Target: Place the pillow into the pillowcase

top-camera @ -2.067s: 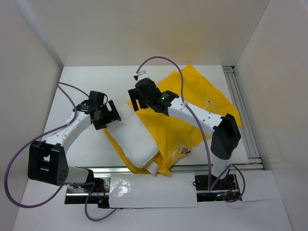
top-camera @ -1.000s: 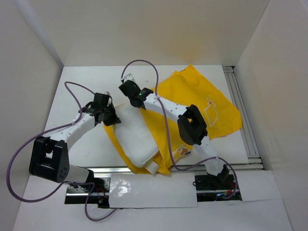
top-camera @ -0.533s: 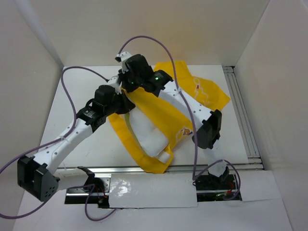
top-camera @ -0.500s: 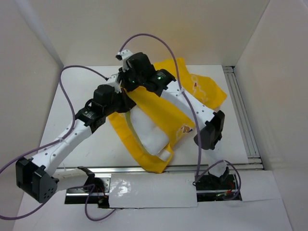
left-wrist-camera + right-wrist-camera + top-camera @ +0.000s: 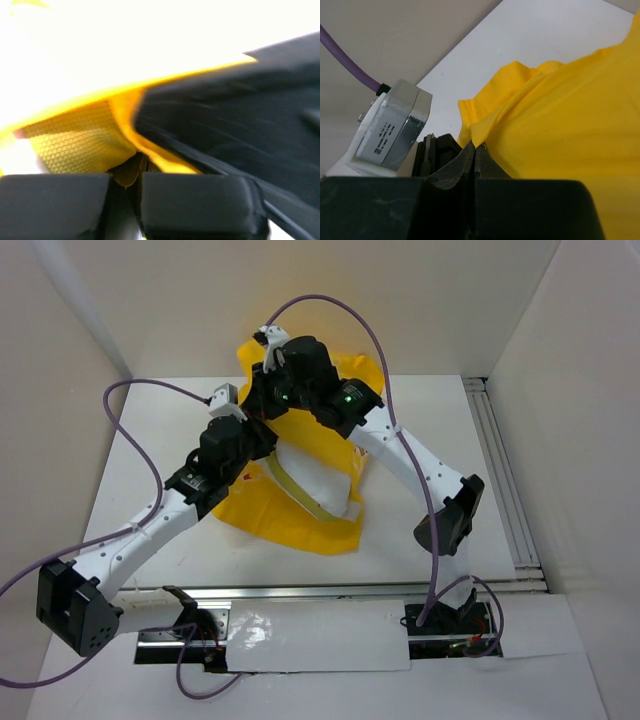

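Above the bench [image 5: 140, 455], the pillowcase [image 5: 290, 528] is held up and bunched, with the pillow [image 5: 318, 472] showing white in its open mouth. At the pillowcase's upper edge, the left gripper [image 5: 131, 172] is clenched on yellow fabric, and the right gripper [image 5: 474, 151] pinches that fabric close beside it.

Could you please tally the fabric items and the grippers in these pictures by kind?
pillow: 1
pillowcase: 1
grippers: 2, the left gripper and the right gripper, each shut on the pillowcase
Total: 4
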Tool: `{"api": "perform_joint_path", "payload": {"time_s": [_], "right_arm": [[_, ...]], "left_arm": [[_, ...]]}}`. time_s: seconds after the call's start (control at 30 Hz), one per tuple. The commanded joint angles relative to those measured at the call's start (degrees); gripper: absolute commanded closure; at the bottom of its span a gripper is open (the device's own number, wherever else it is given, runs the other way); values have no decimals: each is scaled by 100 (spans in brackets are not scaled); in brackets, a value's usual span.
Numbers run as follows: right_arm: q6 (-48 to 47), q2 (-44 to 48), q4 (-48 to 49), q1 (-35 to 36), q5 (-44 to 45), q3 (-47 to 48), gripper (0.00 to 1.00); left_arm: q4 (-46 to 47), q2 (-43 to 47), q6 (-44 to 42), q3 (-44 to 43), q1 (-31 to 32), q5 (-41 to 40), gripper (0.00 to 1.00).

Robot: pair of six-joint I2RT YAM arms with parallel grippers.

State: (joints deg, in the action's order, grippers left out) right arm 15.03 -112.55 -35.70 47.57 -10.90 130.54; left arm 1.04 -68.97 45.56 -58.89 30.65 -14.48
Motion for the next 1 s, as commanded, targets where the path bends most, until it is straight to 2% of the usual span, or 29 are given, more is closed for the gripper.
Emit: {"api": "perform_joint_path", "payload": {"time_s": [0.0, 0.2, 0.23, 0.3, 0.33, 0.37, 0.4, 0.43, 0.47, 0.5, 0.53, 0.57, 0.7, 0.73, 0.77, 0.87, 0.97], "right_arm": [[633, 462, 608, 481, -977, -55, 100], [739, 252, 547, 534, -914, -257, 100], [791, 251, 608, 534, -853, -388, 100], [791, 7, 608, 534, -792, -451, 94], [791, -82, 608, 534, -791, -451, 92], [791, -178, 608, 534, -739, -451, 86], [722, -397, 452, 482, -739, -398, 62], [721, -477, 450, 481, -799, -346, 49], [651, -548, 398, 412, -800, -345, 36], [651, -609, 328, 411, -800, -345, 25], [651, -610, 327, 341, -800, -397, 22], [651, -540, 397, 262, -852, -633, 20], [712, 100, 985, -63, -853, -1731, 13], [764, 450, 1239, -142, -853, -1986, 11], [765, 619, 1337, -230, -853, -2224, 7], [765, 1269, 1470, -643, -791, -3068, 6], [931, 2016, 1646, -1196, -634, -4104, 5]], "left_arm": [[758, -205, 478, 228, -68, -880, 100], [257, -109, 840, 650, -121, -996, 100], [48, -108, 840, 651, -121, -926, 95], [-313, 67, 840, 774, -121, -925, 81], [-480, 129, 840, 826, -121, -873, 69], [-717, 199, 840, 888, -121, -872, 59], [-832, 374, 840, 1036, -121, -872, 50], [-929, 480, 840, 1125, -121, -820, 42], [-1061, 585, 840, 1204, -121, -820, 26], [-1445, 682, 840, 1327, -121, -820, 20], [-1605, 787, 840, 1389, -121, -820, 16], [-1729, 989, 771, 1459, -121, -820, 6], [-2019, 1525, 200, 1775, -60, -478, 5], [-2020, 1631, 42, 1854, -7, -338, 0], [-2072, 1737, -229, 1855, -7, -162, 0], [-2143, 1949, -704, 1855, 46, -29, 0], [-1968, 1958, -978, 1786, 432, 112, 0]]}}
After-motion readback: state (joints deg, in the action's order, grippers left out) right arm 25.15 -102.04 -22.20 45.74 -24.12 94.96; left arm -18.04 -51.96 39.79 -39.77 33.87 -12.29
